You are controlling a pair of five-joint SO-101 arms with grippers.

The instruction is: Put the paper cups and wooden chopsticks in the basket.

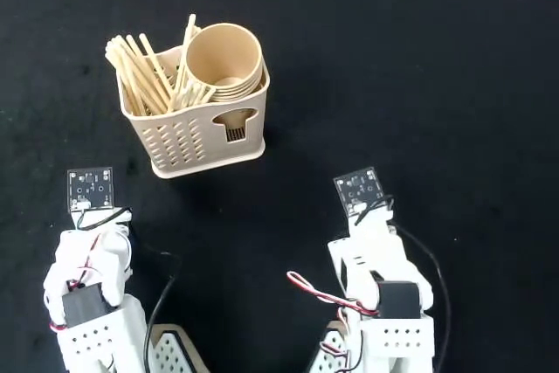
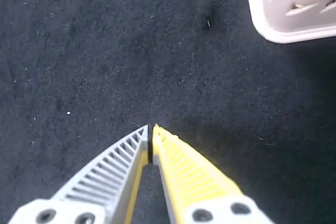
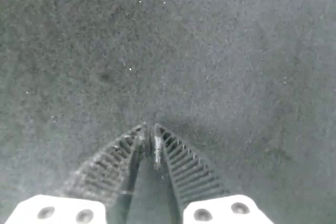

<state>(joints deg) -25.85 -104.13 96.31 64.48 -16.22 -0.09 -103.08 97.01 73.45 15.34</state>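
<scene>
A cream plastic basket (image 1: 205,141) stands on the black table, left of centre toward the back. Inside it sit stacked paper cups (image 1: 224,60) on the right side and a bundle of wooden chopsticks (image 1: 144,76) leaning on the left side. Both arms rest folded at the front of the table. My left gripper (image 2: 151,129) is shut with nothing in it, low over the black cloth, and a corner of the basket (image 2: 294,9) shows ahead of it. My right gripper (image 3: 150,128) is also shut and holds nothing, above bare cloth.
The left arm (image 1: 92,277) sits at the front left and the right arm (image 1: 380,277) at the front right, cables trailing between them. Black cloth (image 1: 419,93) covers the table. Dark cables lie beyond the far edge.
</scene>
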